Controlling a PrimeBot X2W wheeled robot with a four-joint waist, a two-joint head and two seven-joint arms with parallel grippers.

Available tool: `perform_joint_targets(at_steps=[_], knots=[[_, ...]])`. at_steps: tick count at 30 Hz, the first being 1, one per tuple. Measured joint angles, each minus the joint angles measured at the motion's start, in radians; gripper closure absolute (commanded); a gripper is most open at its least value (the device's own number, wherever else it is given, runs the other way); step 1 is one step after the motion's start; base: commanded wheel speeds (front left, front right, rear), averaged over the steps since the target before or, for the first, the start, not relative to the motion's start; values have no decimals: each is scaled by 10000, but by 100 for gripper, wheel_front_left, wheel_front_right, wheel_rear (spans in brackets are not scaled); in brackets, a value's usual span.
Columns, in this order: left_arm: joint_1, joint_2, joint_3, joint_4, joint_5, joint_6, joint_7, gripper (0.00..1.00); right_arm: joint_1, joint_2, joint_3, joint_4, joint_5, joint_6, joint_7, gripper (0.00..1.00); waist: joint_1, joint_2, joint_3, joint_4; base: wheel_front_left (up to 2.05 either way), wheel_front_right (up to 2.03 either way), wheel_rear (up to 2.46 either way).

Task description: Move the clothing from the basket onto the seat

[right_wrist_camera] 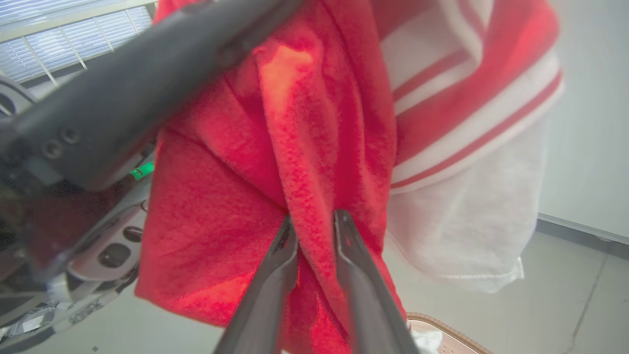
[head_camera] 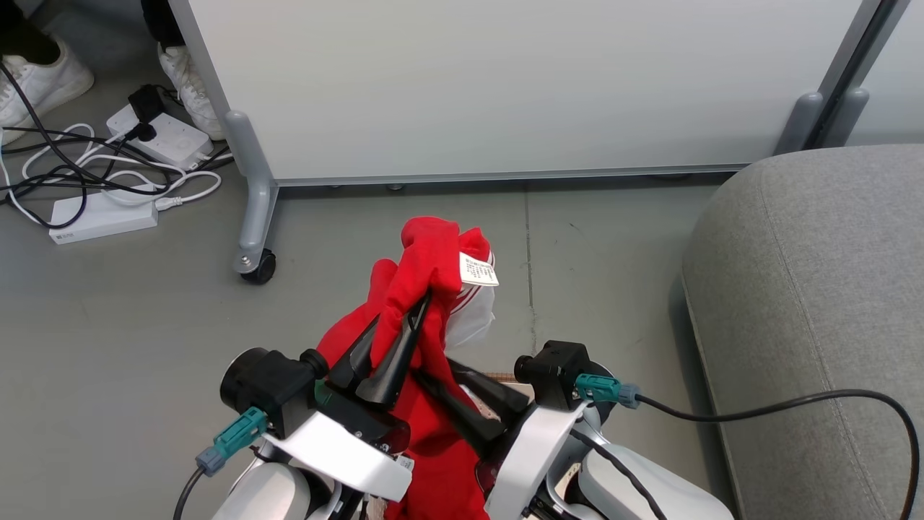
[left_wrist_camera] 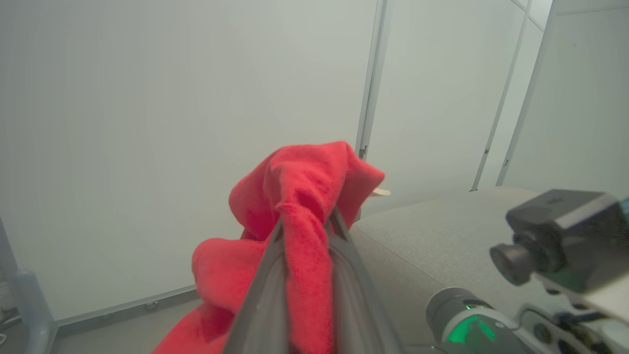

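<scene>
A bright red piece of clothing (head_camera: 426,260) with white stripes and a white care tag (head_camera: 478,271) hangs bunched in the air above the floor. My left gripper (head_camera: 411,310) is shut on its top fold, with red cloth draped over the fingers (left_wrist_camera: 307,221). Lower down, my right gripper (head_camera: 433,370) reaches in from the right. Its two fingers are closing on a hanging red fold (right_wrist_camera: 314,219). The basket shows as a strip of brown rim (right_wrist_camera: 442,329) below the cloth. The grey seat (head_camera: 816,325) lies to the right, also seen beyond the cloth as the seat (left_wrist_camera: 442,231).
A white partition panel (head_camera: 505,87) on a caster (head_camera: 256,267) stands just behind the cloth. Power strips and tangled cables (head_camera: 108,180) lie on the floor at far left, beside a person's white shoes (head_camera: 43,79). Grey floor (head_camera: 599,274) separates the cloth from the seat.
</scene>
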Motion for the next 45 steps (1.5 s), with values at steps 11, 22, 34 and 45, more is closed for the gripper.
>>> perform_joint_targets(at_steps=[11,22,34,45], knots=[[-71,46,25,4,96,115,-148,0,-585,4,-127,823,466,0,-623,100,0,0,10,-87,0,0,0],[-92,535,-907,-92,844,-6,228,0,-658,-2,-2063,1726,-669,0,-807,100,0,0,-18,-350,0,0,0],[107,874,-1918,341,1160,-263,512,0,-84,-8,-3544,2161,-1732,0,-807,100,0,0,51,-1006,0,0,0],[72,988,-2044,742,1241,-249,222,0,205,-12,-4443,1651,-2422,0,-612,100,0,0,376,-2290,0,0,0]])
